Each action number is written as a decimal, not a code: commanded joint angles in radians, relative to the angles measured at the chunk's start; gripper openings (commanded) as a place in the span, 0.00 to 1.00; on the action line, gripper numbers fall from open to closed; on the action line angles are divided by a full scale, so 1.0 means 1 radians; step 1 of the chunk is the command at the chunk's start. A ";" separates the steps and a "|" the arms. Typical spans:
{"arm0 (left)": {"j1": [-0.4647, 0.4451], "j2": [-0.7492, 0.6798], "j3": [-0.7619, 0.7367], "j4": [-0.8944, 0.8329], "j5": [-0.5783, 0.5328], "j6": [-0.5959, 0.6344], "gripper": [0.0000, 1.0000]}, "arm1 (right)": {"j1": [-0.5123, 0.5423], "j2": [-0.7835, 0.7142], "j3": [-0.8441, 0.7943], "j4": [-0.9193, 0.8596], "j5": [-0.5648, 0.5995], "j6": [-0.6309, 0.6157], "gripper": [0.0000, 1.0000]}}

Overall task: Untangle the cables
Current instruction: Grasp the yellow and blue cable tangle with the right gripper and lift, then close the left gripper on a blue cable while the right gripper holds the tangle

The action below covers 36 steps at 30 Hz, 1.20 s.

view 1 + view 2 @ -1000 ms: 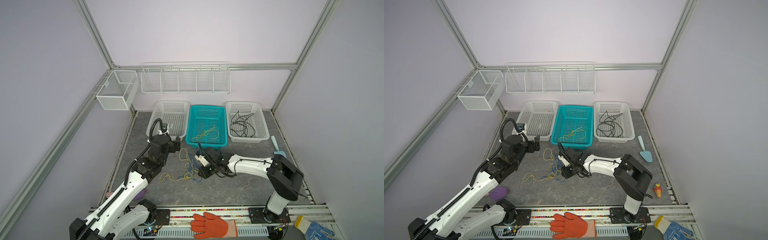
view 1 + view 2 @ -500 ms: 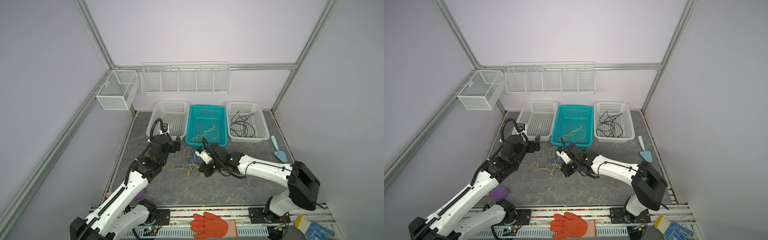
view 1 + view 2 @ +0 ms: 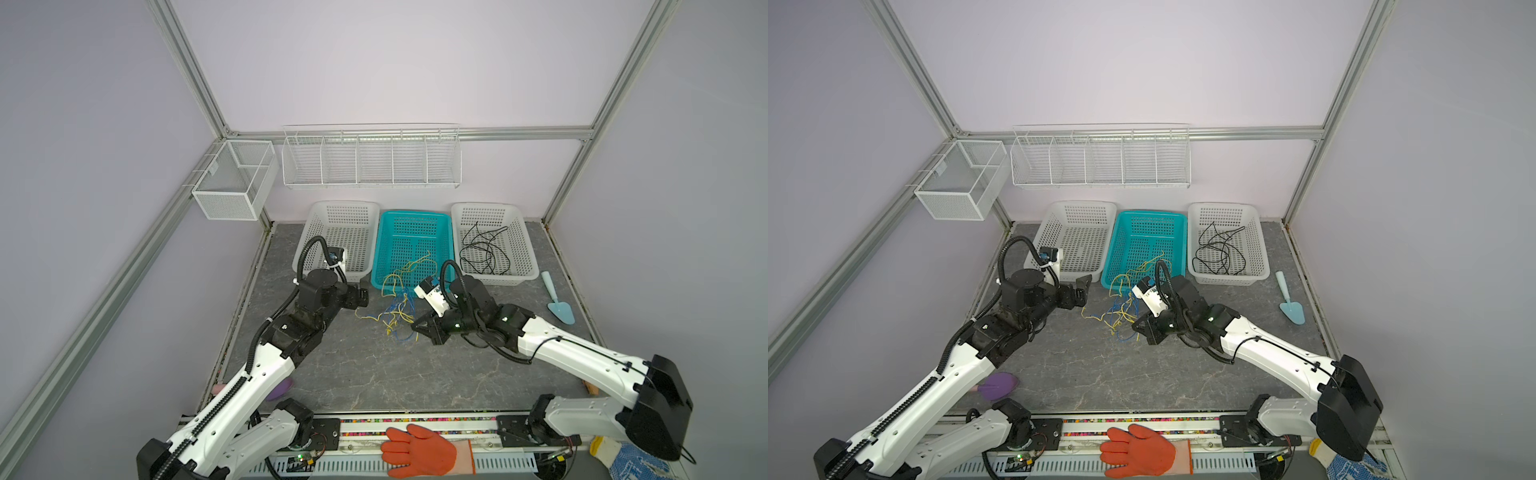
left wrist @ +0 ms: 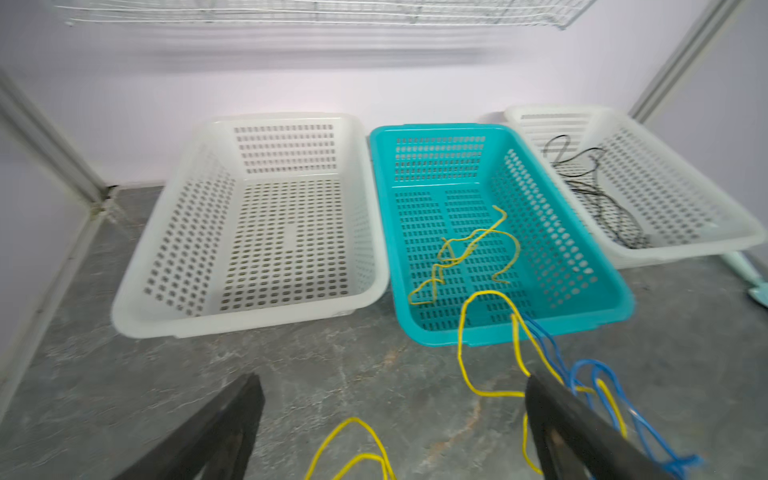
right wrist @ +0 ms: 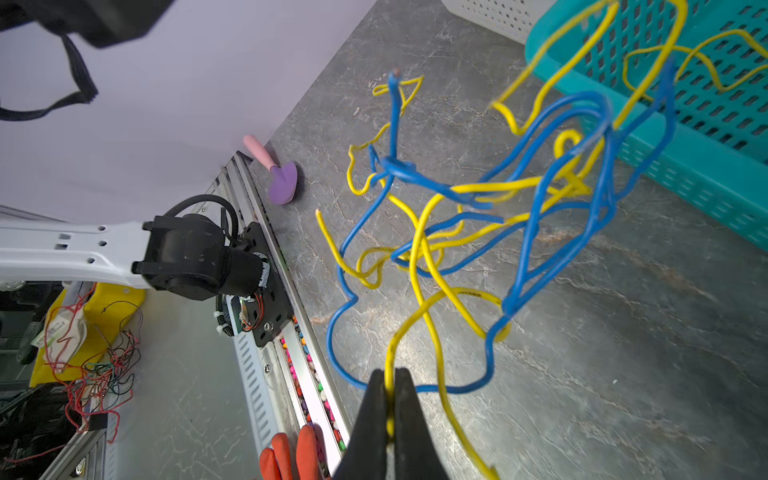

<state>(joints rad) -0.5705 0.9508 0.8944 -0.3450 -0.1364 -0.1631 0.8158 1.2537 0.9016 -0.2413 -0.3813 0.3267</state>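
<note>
A tangle of thin yellow and blue cables (image 3: 397, 316) (image 3: 1121, 318) hangs from my right gripper in front of the teal basket (image 3: 448, 232). One raised yellow loop shows in front of the basket's rim, separate from a yellow cable (image 4: 465, 249) inside it. My right gripper (image 5: 389, 399) is shut on a yellow cable at the tangle's right edge (image 3: 415, 328). My left gripper (image 4: 392, 379) stands open just left of the tangle (image 3: 365, 291), with yellow loops in view between its fingers (image 4: 232, 419), untouched. Black cables (image 3: 484, 249) lie in the right white basket (image 3: 525, 245).
An empty white basket (image 3: 316, 232) stands left of the teal one. A light blue trowel (image 3: 559, 303) lies at the right, a purple trowel (image 3: 998, 384) under the left arm. An orange glove (image 3: 419, 451) rests on the front rail. Wire racks (image 3: 370, 158) hang on the back wall.
My right gripper has shut on the yellow cable, and its arm's base joints have swung right. The tangle has risen in front of the teal basket. The left arm has barely moved.
</note>
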 commanded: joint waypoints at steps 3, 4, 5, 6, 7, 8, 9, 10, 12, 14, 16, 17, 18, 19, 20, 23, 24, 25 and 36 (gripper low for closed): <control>-0.005 0.017 0.103 -0.147 0.313 -0.140 0.99 | -0.037 -0.080 -0.088 0.125 -0.098 0.015 0.07; -0.005 0.018 0.096 -0.160 0.342 -0.166 0.99 | -0.040 -0.087 -0.099 0.135 -0.104 0.016 0.07; -0.005 0.016 0.080 -0.166 0.376 -0.195 0.99 | -0.043 -0.094 -0.110 0.145 -0.109 0.015 0.07; -0.005 0.009 0.060 -0.163 0.408 -0.216 0.99 | -0.045 -0.099 -0.121 0.158 -0.120 0.016 0.07; -0.006 0.002 0.041 -0.159 0.426 -0.233 0.99 | -0.047 -0.103 -0.130 0.168 -0.127 0.015 0.07; -0.009 -0.012 0.019 -0.154 0.436 -0.257 0.99 | -0.048 -0.107 -0.140 0.178 -0.133 0.015 0.06; -0.012 -0.025 -0.010 -0.144 0.445 -0.276 0.99 | -0.048 -0.113 -0.149 0.186 -0.137 0.014 0.07; -0.017 -0.035 -0.031 -0.137 0.447 -0.289 0.99 | -0.048 -0.119 -0.155 0.190 -0.139 0.012 0.07; -0.031 -0.058 -0.073 -0.137 0.446 -0.313 1.00 | -0.048 -0.139 -0.177 0.210 -0.154 0.009 0.07; -0.044 -0.079 -0.115 -0.129 0.440 -0.341 1.00 | -0.048 -0.163 -0.205 0.233 -0.161 0.006 0.07; -0.058 -0.101 -0.167 -0.083 0.459 -0.380 1.00 | -0.049 -0.180 -0.229 0.234 -0.151 -0.007 0.07; -0.067 -0.109 -0.194 -0.051 0.472 -0.403 0.99 | -0.048 -0.186 -0.243 0.234 -0.148 -0.015 0.07; -0.077 -0.113 -0.222 -0.016 0.485 -0.426 1.00 | -0.046 -0.187 -0.255 0.234 -0.146 -0.022 0.07; -0.084 -0.113 -0.244 0.015 0.499 -0.444 1.00 | -0.047 -0.188 -0.264 0.235 -0.144 -0.026 0.06; -0.091 -0.110 -0.266 0.050 0.514 -0.467 1.00 | -0.046 -0.188 -0.270 0.236 -0.143 -0.027 0.07; -0.110 -0.091 -0.326 0.158 0.568 -0.522 0.99 | -0.045 -0.186 -0.292 0.247 -0.130 -0.027 0.07; -0.114 -0.086 -0.343 0.191 0.585 -0.537 0.98 | -0.046 -0.186 -0.296 0.253 -0.128 -0.028 0.07; -0.118 -0.078 -0.355 0.214 0.595 -0.546 0.98 | -0.044 -0.184 -0.298 0.257 -0.127 -0.027 0.07; -0.126 -0.031 -0.443 0.304 0.666 -0.578 0.72 | -0.043 -0.171 -0.324 0.312 -0.143 -0.011 0.07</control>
<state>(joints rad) -0.6903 0.9054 0.4755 -0.0971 0.4927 -0.7193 0.7738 1.0794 0.5922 0.0074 -0.5034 0.3286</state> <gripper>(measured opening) 0.745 0.069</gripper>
